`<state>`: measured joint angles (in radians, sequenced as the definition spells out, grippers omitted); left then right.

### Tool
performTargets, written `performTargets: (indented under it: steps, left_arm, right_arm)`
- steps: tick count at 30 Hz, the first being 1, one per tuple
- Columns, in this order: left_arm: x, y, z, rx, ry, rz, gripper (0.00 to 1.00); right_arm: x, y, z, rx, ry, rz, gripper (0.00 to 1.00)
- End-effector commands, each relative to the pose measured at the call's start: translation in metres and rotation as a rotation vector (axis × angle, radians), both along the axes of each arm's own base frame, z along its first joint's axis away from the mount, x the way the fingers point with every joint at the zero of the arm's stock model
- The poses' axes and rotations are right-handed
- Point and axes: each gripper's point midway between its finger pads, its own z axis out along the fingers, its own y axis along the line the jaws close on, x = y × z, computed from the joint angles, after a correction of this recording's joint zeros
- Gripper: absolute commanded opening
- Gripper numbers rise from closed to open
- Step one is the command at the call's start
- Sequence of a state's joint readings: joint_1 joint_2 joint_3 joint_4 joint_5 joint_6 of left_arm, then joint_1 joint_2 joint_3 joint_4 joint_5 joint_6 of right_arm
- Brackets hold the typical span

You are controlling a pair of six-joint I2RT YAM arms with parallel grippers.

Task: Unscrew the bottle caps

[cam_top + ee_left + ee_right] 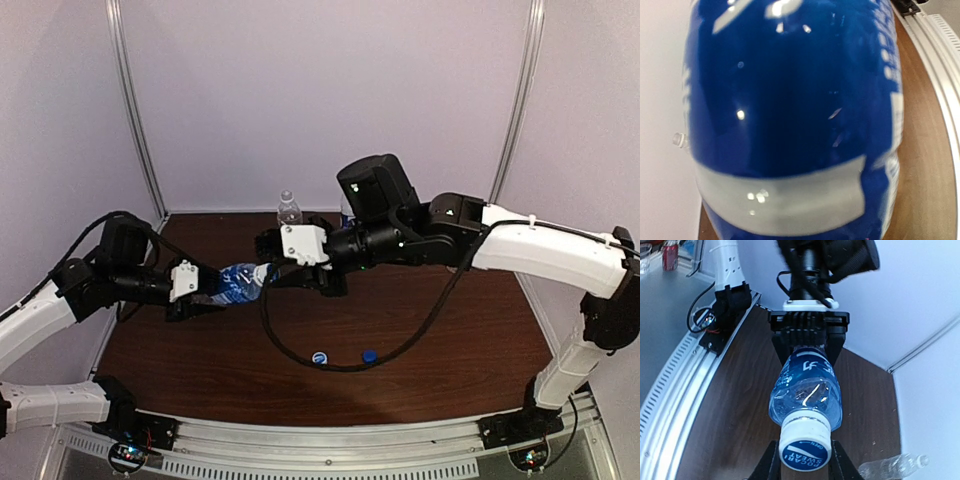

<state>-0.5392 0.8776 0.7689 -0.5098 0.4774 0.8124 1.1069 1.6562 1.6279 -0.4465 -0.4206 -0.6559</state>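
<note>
A white cap (pixel 320 357) and a blue cap (pixel 369 354) lie loose at near centre; the left gripper (pixel 212 285) clamps a blue-labelled bottle (pixel 240 278) mid-air, the right gripper (pixel 805 462) pinches its screw cap (pixel 805 450), and an uncapped bottle (pixel 289 208) waits far.

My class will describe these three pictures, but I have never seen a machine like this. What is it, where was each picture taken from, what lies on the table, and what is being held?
These are two robot arms bolted at the near edge of a brown table. The wide picture looks down from above and behind them. The other two come from a small camera on each wrist. The left gripper clamps the body of a blue-labelled bottle, held sideways above the table. Its own camera sees little but the label. The right gripper has its fingers closed on that bottle's screw cap. On the table lie a white-rimmed loose cap and a dark blue loose cap. A clear bottle stands at the back.
</note>
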Motion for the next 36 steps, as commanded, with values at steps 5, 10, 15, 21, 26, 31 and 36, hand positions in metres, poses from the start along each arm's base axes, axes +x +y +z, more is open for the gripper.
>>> performTargets:
  steps: [5,10,15,21,26,31,36]
  left_arm:
    - [-0.033,-0.004,-0.005,-0.046,0.148,-0.099,0.34]
    - [-0.026,-0.004,0.003,-0.067,0.112,-0.076,0.34]
    - [-0.027,-0.006,0.009,-0.08,0.101,-0.087,0.34]
    - [-0.027,-0.007,0.01,-0.085,0.097,-0.096,0.33]
    - [-0.013,-0.004,0.014,-0.099,0.078,-0.007,0.31]
    - [0.034,0.012,0.034,-0.154,-0.074,0.237,0.31]
    - [0.085,0.049,0.064,-0.178,-0.321,0.545,0.29]
  right_arm:
    - [0.023,-0.02,0.008,-0.086,-0.566,-0.001,0.0]
    - [0.016,-0.013,0.009,-0.039,-0.557,0.01,0.04]
    - [0.014,-0.007,0.006,-0.023,-0.536,0.007,0.21]
    - [0.012,-0.003,0.008,-0.003,-0.519,0.004,0.53]
    - [0.014,-0.003,0.035,0.112,-0.404,-0.08,0.92]
    - [0.011,-0.012,0.081,0.317,-0.002,-0.062,0.97]
    - [0.044,-0.003,0.111,0.452,0.496,-0.223,0.92]
